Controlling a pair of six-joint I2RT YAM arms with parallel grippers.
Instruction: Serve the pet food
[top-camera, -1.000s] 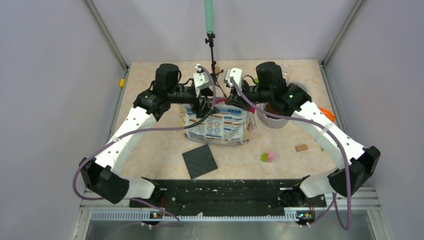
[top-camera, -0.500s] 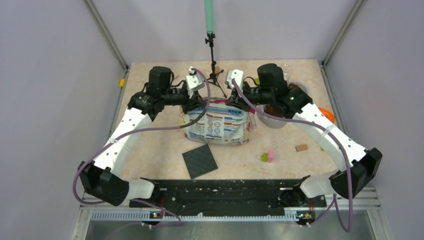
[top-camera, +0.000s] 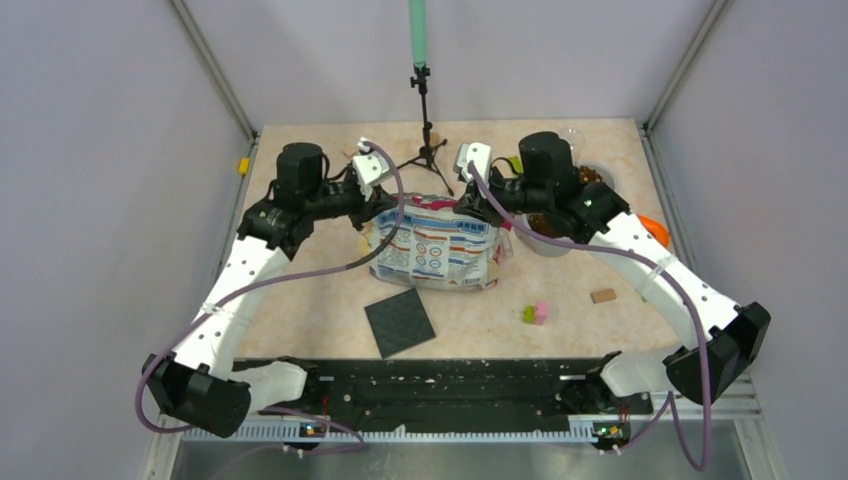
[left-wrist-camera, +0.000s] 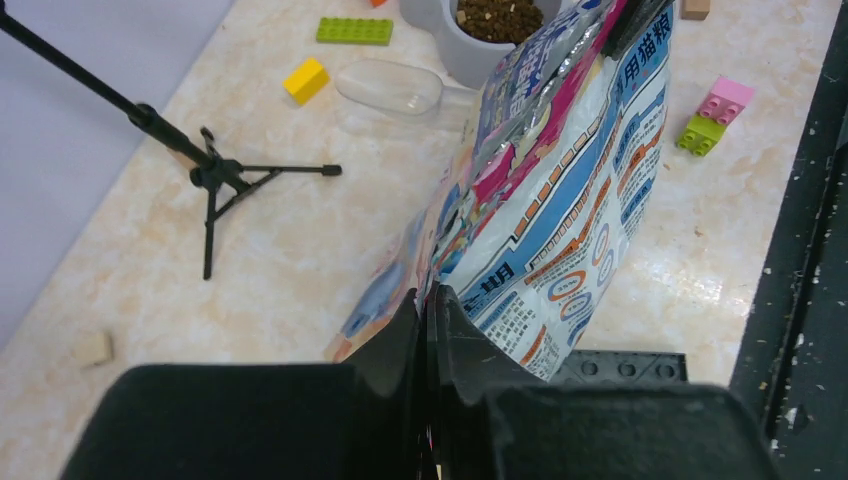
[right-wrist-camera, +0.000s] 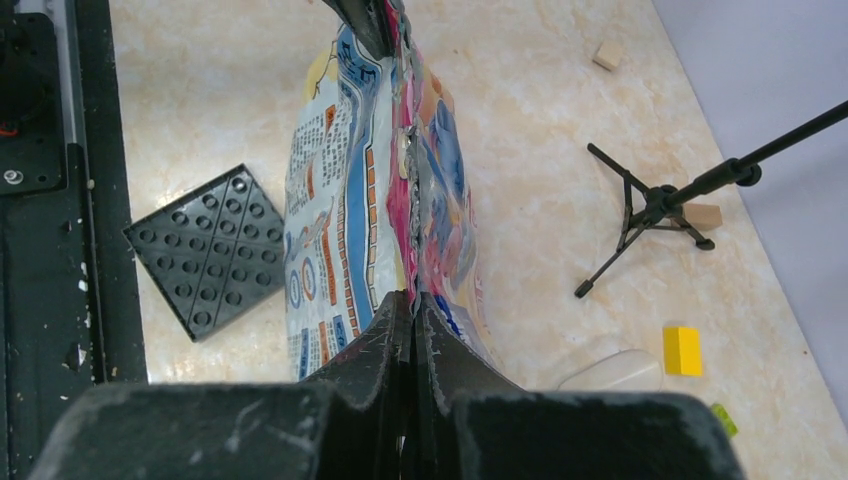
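The pet food (left-wrist-camera: 497, 14) shows as small dark brown pellets heaped in a grey bowl (left-wrist-camera: 470, 60) on the right side of the table, just right of the bag (top-camera: 440, 245). The bag is glossy, printed in pink, blue and white with orange-ringed panels. It stands upright in the middle of the table (top-camera: 300, 290) with its top edge pressed into a flat seam. The left gripper (left-wrist-camera: 428, 305) is pinched tight on the left end of that seam, and the right gripper (right-wrist-camera: 411, 305) is clamped fully closed on the right end. The tabletop is a beige marbled surface. A black studded plate (top-camera: 399, 322) lies near the bag, and green and pink blocks (top-camera: 535, 313) lie to its right. A clear scoop (left-wrist-camera: 390, 88) lies beside the bowl and a small black tripod (top-camera: 428, 150) stands at the far side. Pale lilac walls with metal corner posts enclose the table.
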